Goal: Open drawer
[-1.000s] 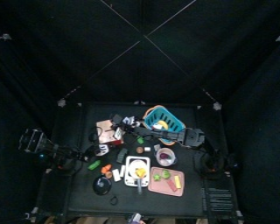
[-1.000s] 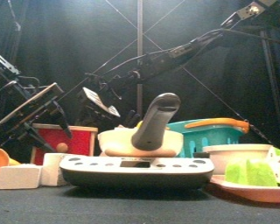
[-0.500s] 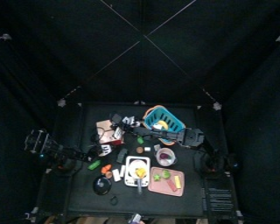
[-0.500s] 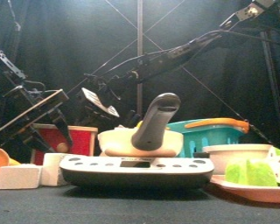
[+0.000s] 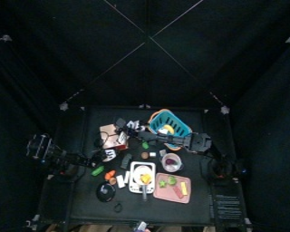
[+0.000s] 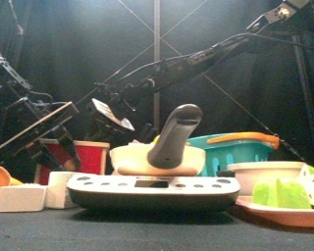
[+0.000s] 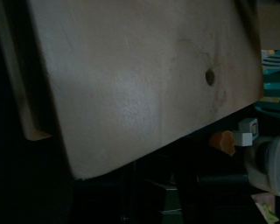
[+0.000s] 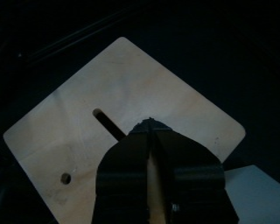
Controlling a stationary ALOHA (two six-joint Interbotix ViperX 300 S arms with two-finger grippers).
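Front view, left of centre: drawer (image 6: 78, 157) looks unopened. Right wrist view: right gripper (image 8: 157, 133), jaws together, holds nothing; left jaws unseen, cannot tell. The pull remains.

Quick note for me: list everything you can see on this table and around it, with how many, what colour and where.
drawer: one, pale tan top, red-brown panel, back left of the table
basket: one, teal with an orange handle, back, to the right of the drawer
cutting board: one, pink, front right, carrying green pieces
bowl: one, white, right, behind the board
toy stove with upright-handled pan on it: one, mostly white, handle grey, front middle
blocks: two, white, front left
left arm: one, black, at the table's left edge
right gripper: one, black, jaws shut, above the drawer's top
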